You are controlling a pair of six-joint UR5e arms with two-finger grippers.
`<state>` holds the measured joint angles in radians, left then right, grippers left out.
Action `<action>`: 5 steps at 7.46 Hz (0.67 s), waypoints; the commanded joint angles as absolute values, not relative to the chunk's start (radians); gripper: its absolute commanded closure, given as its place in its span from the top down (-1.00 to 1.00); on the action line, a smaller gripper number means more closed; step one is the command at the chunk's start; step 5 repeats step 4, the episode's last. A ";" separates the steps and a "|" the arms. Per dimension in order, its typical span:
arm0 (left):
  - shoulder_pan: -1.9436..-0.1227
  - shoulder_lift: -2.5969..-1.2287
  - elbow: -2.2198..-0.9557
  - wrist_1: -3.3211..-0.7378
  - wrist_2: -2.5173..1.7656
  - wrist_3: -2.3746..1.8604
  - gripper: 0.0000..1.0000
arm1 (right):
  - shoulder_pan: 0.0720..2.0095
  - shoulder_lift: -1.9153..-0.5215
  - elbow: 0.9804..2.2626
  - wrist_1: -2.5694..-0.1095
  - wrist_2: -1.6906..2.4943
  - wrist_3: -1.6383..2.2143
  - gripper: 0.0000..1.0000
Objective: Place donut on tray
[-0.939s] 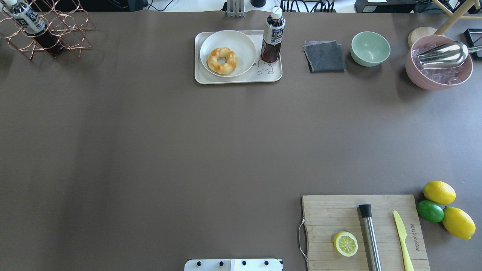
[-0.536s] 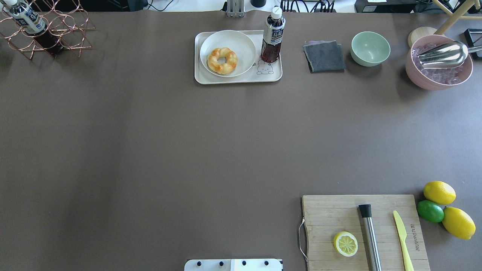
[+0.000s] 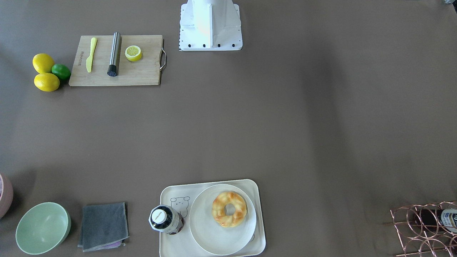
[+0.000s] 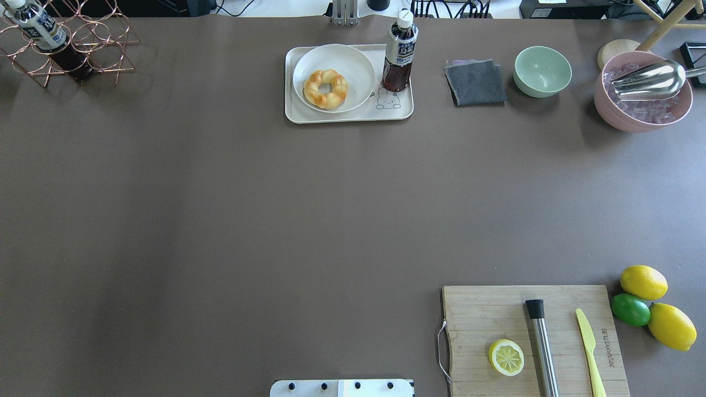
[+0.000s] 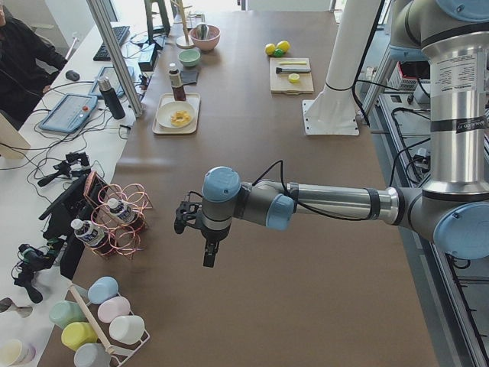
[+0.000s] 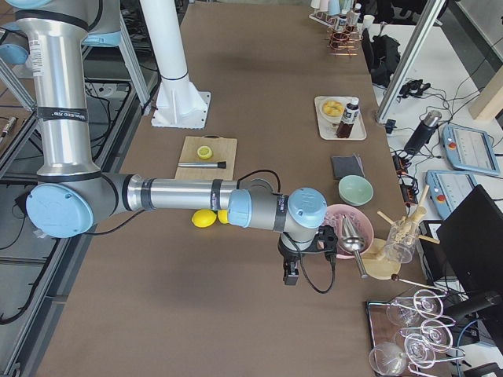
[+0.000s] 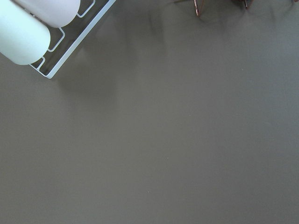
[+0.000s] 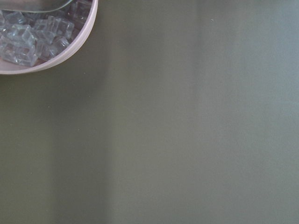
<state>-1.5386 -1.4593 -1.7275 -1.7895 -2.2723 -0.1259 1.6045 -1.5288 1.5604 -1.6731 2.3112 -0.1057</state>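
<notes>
The donut (image 4: 325, 88) lies on a round off-white plate (image 4: 353, 66) that sits on the cream tray (image 4: 353, 117) at the table's far middle. It also shows in the front-facing view (image 3: 229, 208). No gripper is in the overhead or front-facing view. My left gripper (image 5: 208, 256) shows only in the exterior left view, far from the tray, over bare table near the wire rack. My right gripper (image 6: 289, 275) shows only in the exterior right view, near the pink bowl. I cannot tell whether either is open or shut.
A dark bottle (image 4: 399, 52) stands on the tray's right part. A grey cloth (image 4: 475, 82), a green bowl (image 4: 543, 70) and a pink ice bowl with scoop (image 4: 642, 99) lie to its right. A cutting board (image 4: 485, 314) with a lemon half (image 4: 506, 357) is near the base. A copper rack (image 4: 71, 44) stands far left.
</notes>
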 commanded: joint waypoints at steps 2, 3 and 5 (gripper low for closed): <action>-1.539 -1.459 -1.726 -1.790 -2.272 -0.124 0.96 | 1.600 -1.516 1.560 -1.674 2.312 -0.104 1.00; -1.540 -1.454 -1.729 -1.790 -2.272 -0.124 0.96 | 1.600 -1.516 1.565 -1.674 2.313 -0.104 1.00; -1.540 -1.454 -1.723 -1.792 -2.270 -0.124 0.96 | 1.591 -1.509 1.562 -1.674 2.319 -0.103 1.00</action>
